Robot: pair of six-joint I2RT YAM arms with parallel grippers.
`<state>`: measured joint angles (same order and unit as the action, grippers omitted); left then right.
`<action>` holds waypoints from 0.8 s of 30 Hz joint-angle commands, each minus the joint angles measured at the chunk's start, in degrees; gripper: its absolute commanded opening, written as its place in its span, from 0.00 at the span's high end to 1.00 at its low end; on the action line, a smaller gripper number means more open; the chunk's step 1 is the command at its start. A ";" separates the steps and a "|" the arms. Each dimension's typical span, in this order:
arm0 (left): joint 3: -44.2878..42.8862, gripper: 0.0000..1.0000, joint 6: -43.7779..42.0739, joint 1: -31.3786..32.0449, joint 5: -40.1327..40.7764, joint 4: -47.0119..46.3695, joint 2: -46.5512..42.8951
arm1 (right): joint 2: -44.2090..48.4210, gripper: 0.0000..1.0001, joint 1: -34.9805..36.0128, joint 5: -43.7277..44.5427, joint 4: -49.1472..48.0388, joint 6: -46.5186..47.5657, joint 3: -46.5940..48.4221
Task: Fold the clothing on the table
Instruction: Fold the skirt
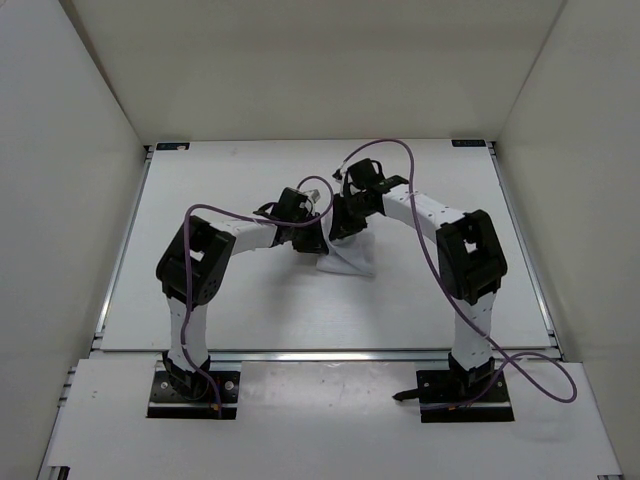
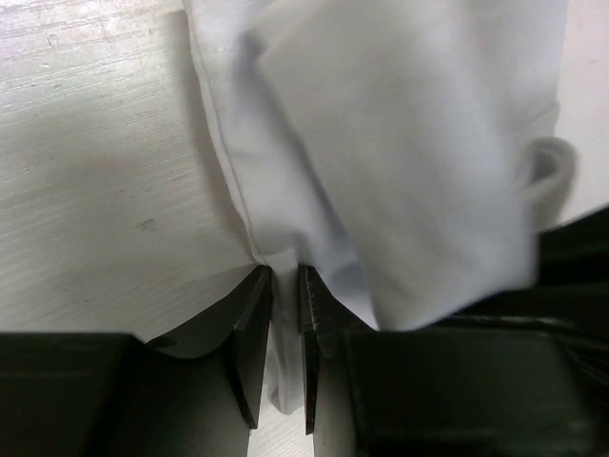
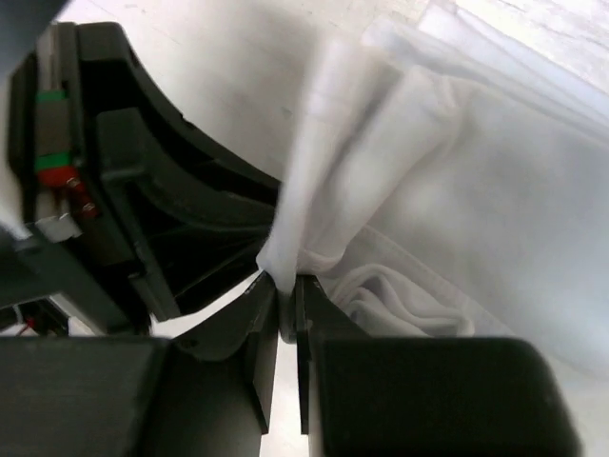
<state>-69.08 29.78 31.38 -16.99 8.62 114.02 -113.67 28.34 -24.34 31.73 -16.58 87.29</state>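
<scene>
Top external view is showing the clothing (image 1: 350,262) bunching near the middle of the table (image 1: 220,310), hanging between both arms. On the wrist views, the left gripper (image 2: 285,278) is pinching a fabric edge, and the right gripper (image 3: 285,286) is clenching another fold, the two claws sitting close together.

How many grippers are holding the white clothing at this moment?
2. The left gripper has its jaws shut on a fold of the clothing; the right gripper pinches another bunched edge, close beside it near the middle of the table.
</scene>
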 commanded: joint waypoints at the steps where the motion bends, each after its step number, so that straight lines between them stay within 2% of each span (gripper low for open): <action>1: 2.72 0.70 0.01 -0.70 0.47 0.87 -0.28 | -1.73 0.90 0.84 -0.54 2.19 -0.82 4.73; 2: 2.98 0.70 0.10 -0.96 0.30 0.61 -0.46 | -2.34 0.85 0.84 -1.06 2.72 -0.56 5.34; 5: 3.51 0.69 -0.25 -1.31 0.03 0.34 -0.81 | -0.34 0.60 -0.21 -2.38 2.03 -0.82 6.32; 8: 3.17 0.67 -0.07 -2.19 -0.50 1.30 -1.43 | 4.50 0.43 -0.30 0.61 -2.26 0.23 2.12; 11: 3.07 0.65 -0.34 -2.64 -0.50 1.48 -3.18 | 10.03 0.41 -3.28 -0.62 -5.96 -0.99 -1.41; 14: 4.12 0.63 -0.69 -3.16 -0.41 1.22 -4.76 | 15.40 0.44 -6.62 -1.24 -9.91 -3.81 -6.50; 16: 4.56 0.64 -0.34 -3.68 -0.49 1.66 -5.03 | 18.91 0.48 -8.11 2.78 -11.94 -2.94 -10.18; 17: 4.92 0.64 -0.25 -3.34 -0.41 1.14 -5.47 | 18.92 0.52 -9.08 3.07 -11.78 -2.24 -11.95; 18: 5.18 0.64 -0.25 -2.90 -0.58 0.96 -5.21 | 18.75 0.64 -9.70 2.63 -11.69 -1.53 -13.18; 22: 5.71 0.64 -0.25 -1.67 -0.58 1.48 -5.47 | 13.49 0.89 -11.29 1.84 -8.53 0.31 -13.29; 24: 5.62 0.65 0.01 -0.88 0.03 1.40 -5.82 | 11.63 0.95 -10.32 1.84 -8.08 1.02 -13.19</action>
<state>-64.84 30.46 29.06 -18.44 7.40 111.00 -98.89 16.82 -22.74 22.74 -17.28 75.00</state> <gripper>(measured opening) 0.351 0.072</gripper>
